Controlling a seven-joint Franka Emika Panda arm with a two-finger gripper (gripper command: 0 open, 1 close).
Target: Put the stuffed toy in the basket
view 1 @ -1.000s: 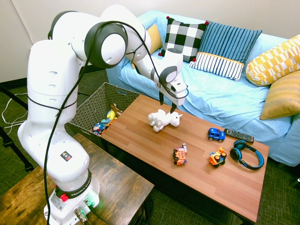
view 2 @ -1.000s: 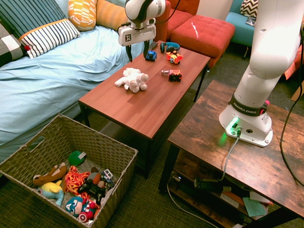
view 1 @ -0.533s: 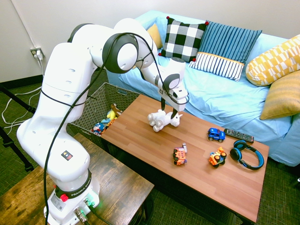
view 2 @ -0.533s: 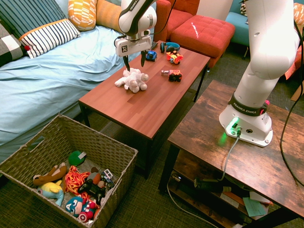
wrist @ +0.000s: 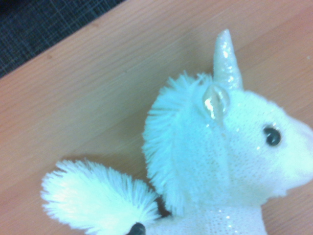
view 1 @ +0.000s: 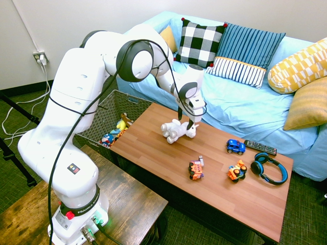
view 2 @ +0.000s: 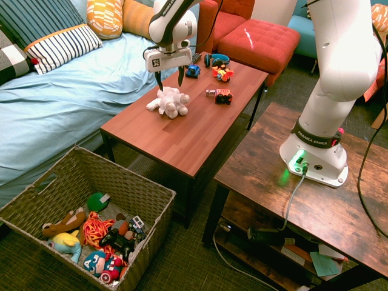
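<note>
The stuffed toy, a small white plush unicorn, lies on its side on the wooden coffee table. My gripper hangs open just above it, fingers pointing down on either side of its head end. From the other side, the gripper stands right over the stuffed toy. Close up, the wrist view shows the stuffed toy with its horn, eye and fluffy mane. The basket sits on the floor off the table's end, holding several toys; it also shows behind my arm as the basket.
On the table lie an orange toy truck, a blue toy car, an orange toy vehicle, blue headphones and a remote. A blue sofa with cushions runs along the far side of the table.
The gripper has come down from above the table to just over the unicorn's head, staying open. The toy has not moved.
</note>
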